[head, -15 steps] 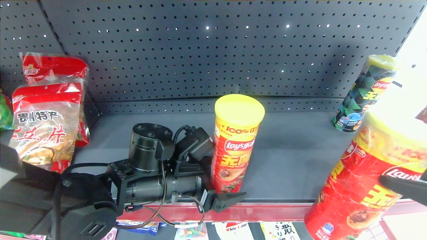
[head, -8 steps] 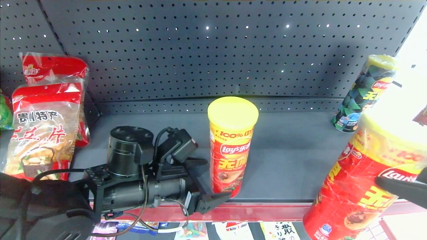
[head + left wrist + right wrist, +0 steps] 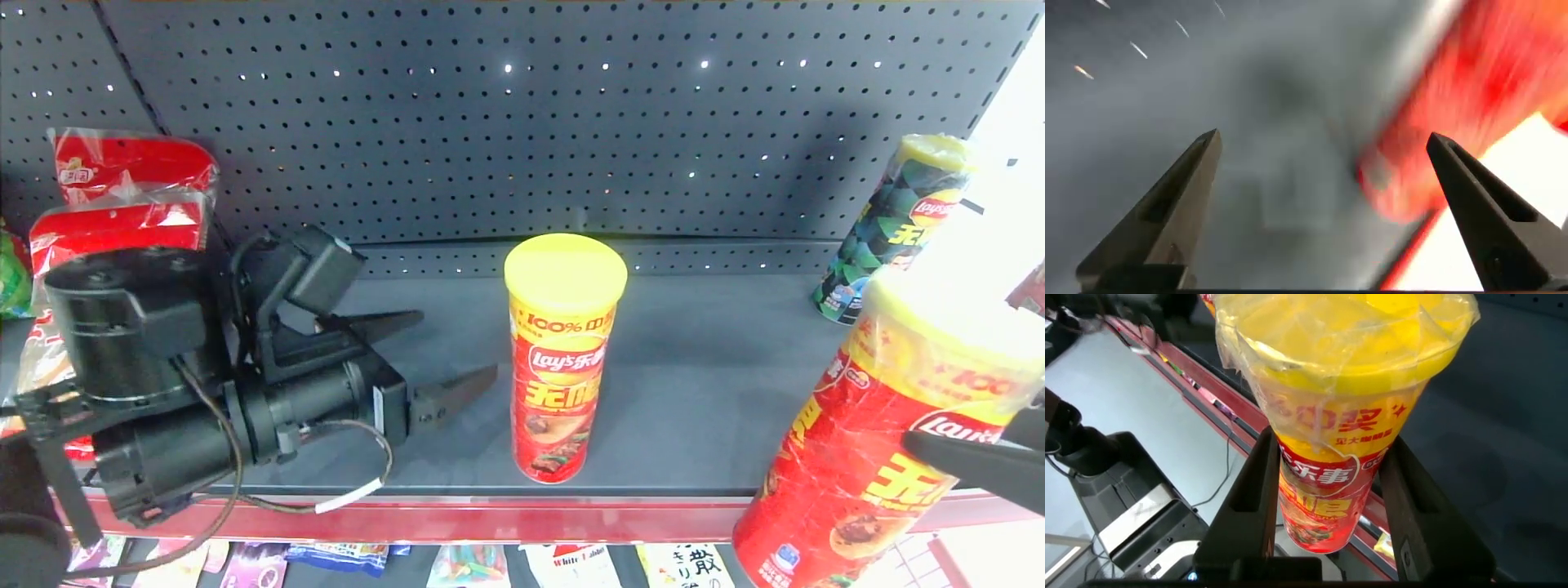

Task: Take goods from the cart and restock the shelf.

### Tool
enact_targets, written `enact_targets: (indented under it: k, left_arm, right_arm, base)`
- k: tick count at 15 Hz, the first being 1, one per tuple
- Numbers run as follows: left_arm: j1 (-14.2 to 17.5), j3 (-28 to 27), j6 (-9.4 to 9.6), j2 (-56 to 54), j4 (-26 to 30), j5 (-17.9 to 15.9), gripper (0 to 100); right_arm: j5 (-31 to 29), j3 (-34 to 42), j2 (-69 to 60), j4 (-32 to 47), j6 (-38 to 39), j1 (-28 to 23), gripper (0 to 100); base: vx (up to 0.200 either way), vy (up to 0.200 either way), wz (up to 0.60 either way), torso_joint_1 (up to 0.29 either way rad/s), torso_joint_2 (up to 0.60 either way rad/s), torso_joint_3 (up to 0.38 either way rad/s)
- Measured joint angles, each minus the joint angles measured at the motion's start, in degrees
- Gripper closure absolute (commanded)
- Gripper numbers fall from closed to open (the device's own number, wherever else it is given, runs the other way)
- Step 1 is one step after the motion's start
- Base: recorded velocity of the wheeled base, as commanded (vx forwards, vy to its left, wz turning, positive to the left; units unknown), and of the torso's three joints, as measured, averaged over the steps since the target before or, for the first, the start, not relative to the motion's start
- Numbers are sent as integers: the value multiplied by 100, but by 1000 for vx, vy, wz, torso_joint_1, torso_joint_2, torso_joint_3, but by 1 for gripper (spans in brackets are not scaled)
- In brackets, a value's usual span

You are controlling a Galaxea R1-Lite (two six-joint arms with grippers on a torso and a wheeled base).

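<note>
Chip cans: three, two red and one dark.
- Red can (image 3: pixel 559 359), yellow lid, upright on the shelf (image 3: pixel 718 384) near its red front rail (image 3: pixel 531 518). The left pincer (image 3: pixel 453 347) lies just to the can's left, fingers spread and tips toward the can, not touching it.
- Second red can (image 3: pixel 882 425), tilted, at the shelf's front right edge, pinched by the right pincer (image 3: pixel 1328 445).
- Dark patterned can (image 3: pixel 894 229), far right at the back, leaning.

Snack bags (image 3: pixel 135 167): two, red-topped, at far left against the pegboard (image 3: pixel 490 122).

Views:
- The right wrist view shows a finger on each side of the held can and crinkled film over its lid.
- The head view shows one finger (image 3: pixel 971 461) across the can's front.
- In the left wrist view the red can (image 3: pixel 1413 163) is a blur beside one spread finger.
</note>
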Motion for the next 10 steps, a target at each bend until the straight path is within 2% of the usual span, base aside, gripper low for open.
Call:
enact_targets:
  k: [3,5,6,8,9,10]
  left_arm:
    - [-285,-107,-256,-635,106,408,0]
    - [-339,138,-289,-1213,389,753,0]
    - [-271,312,-290,-1571,536,894,0]
    - [94,574,-260,-2270,703,1079,0]
    - [405,653,-199,-2594,728,1120,0]
    - [855,761,-119,-2956,744,1139,0]
  right_arm:
    - [-1,-30,102,2,-6,-2,100]
    - [-12,-129,188,-87,-6,0,100]
    - [-20,-229,245,-121,-6,0,100]
    - [-26,-424,375,-152,-6,0,100]
    - [-28,-479,436,-161,-11,-2,100]
    - [-28,-507,496,-156,-12,0,100]
  base:
    - [0,0,0,0,0,0]
    - [0,0,0,0,0,0]
    - [0,0,0,0,0,0]
    - [0,0,0,0,0,0]
    - [0,0,0,0,0,0]
    - [0,0,0,0,0,0]
